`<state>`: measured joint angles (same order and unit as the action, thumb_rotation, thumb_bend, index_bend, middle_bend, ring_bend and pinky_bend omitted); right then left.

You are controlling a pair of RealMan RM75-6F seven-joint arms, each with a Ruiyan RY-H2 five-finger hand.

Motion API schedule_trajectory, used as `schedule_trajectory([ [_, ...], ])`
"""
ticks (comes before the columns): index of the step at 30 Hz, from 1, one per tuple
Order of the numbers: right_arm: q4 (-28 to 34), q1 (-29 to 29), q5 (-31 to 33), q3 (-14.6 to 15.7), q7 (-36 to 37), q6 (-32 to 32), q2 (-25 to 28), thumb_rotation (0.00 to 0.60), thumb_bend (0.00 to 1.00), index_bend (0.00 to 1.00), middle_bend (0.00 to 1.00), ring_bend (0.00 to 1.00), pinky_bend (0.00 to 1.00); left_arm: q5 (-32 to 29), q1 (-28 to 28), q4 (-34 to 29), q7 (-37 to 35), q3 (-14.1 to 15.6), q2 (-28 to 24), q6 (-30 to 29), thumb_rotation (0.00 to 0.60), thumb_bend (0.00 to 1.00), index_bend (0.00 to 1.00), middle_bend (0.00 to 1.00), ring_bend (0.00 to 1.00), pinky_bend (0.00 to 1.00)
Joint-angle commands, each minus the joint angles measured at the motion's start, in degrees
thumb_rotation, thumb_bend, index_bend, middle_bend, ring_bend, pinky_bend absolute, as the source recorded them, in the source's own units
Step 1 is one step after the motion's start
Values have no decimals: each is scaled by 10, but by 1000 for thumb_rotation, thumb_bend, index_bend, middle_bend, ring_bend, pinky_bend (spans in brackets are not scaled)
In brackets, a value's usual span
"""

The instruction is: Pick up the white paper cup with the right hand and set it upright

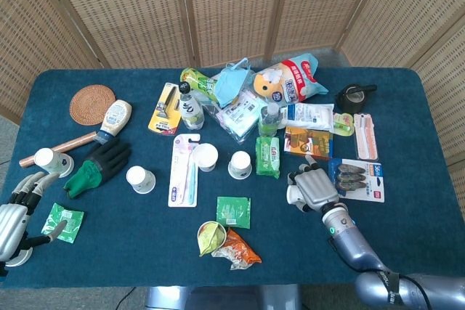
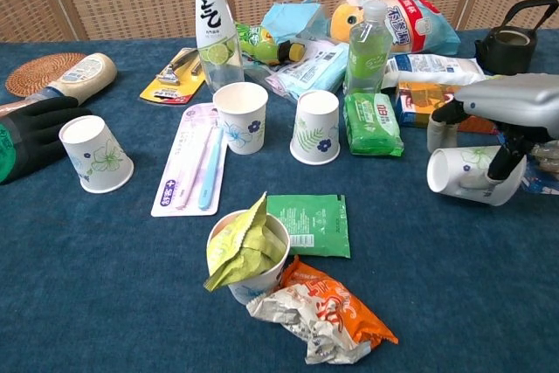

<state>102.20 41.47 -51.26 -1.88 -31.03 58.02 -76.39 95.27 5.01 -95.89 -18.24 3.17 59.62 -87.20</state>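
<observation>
Right hand arched over the white paper cup, fingers curled down around its far end, apparently gripping it though contact is partly hidden. Cup on its side directly beneath the palm, just clear of the bench, long axis level, mouth away from the left hand's side. Left hand spread, holding nothing, well apart.
</observation>
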Motion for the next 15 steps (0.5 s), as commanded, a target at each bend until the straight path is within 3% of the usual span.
schedule_trajectory([
  [1, 16, -22, -22, -43, 136, -45, 33, 600, 311, 387, 473, 200, 0, 0, 0, -1, 1, 0, 0, 0, 600, 349, 0, 144, 1, 64],
  [11, -11, -55, -115, -93, 407, -113, 45, 600, 306, 387, 470, 203, 0, -1, 1, -7, 7, -2, -2, 0, 600, 349, 0, 142, 1, 64],
  [15, -40, -61, -151, -97, 469, -120, 33, 600, 306, 385, 468, 203, 0, -2, 0, -9, 10, -2, -4, 0, 600, 349, 0, 142, 0, 64],
])
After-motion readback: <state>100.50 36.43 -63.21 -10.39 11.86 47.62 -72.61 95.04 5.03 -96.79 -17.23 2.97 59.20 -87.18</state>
